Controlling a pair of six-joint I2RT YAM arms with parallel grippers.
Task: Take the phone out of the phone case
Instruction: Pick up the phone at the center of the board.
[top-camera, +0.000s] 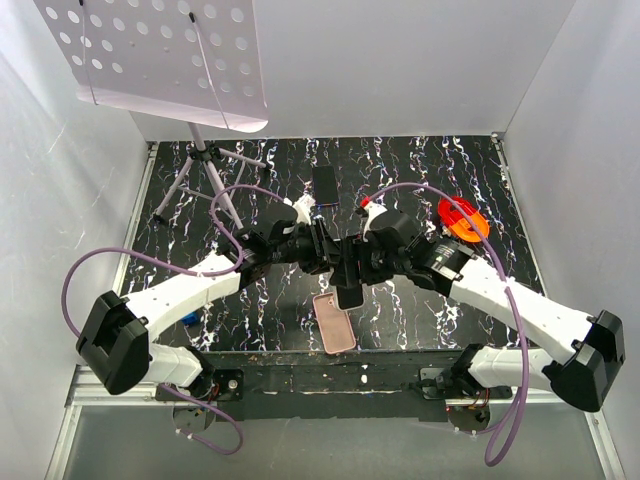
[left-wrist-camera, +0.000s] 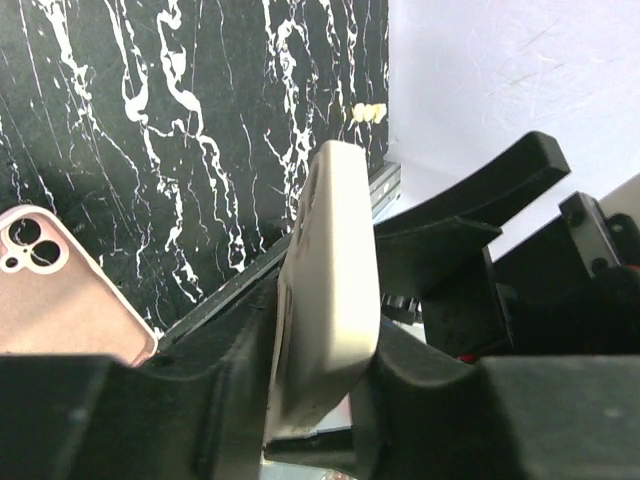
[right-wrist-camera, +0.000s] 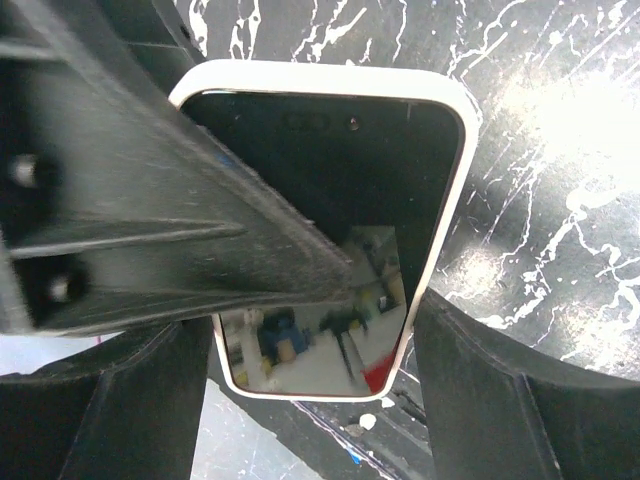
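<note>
A: You have the phone (right-wrist-camera: 330, 180) inside its white case (left-wrist-camera: 335, 270), lifted off the worktop (top-camera: 420, 170) above its middle, between your two arms.

B: Your left gripper (left-wrist-camera: 330, 385) is clamped on the phone front and back, and one finger (right-wrist-camera: 150, 200) lies across the screen. Your right gripper (right-wrist-camera: 315, 400) pinches the white case by its two long edges.

A: Look around you. A pink case (top-camera: 334, 322) lies flat by the near edge, just below the held phone. Its camera holes face up, and you cannot tell whether anything is inside.

B: A black phone (top-camera: 324, 184) lies flat toward the far edge, apart from both arms. An orange roll (top-camera: 463, 218) sits toward the right edge, just beside your right arm.

A: A tripod stand (top-camera: 205, 175) stands in the far left corner. It carries a perforated white board (top-camera: 160, 55) that overhangs that corner. A small blue thing (top-camera: 190, 318) peeks out from under your left arm, too hidden to name.

B: In your way, the pink case lies right beneath the held phone, and the two grippers crowd each other around it.

A: Your count is two phones, two cases, one roll, one stand and one board.
</note>
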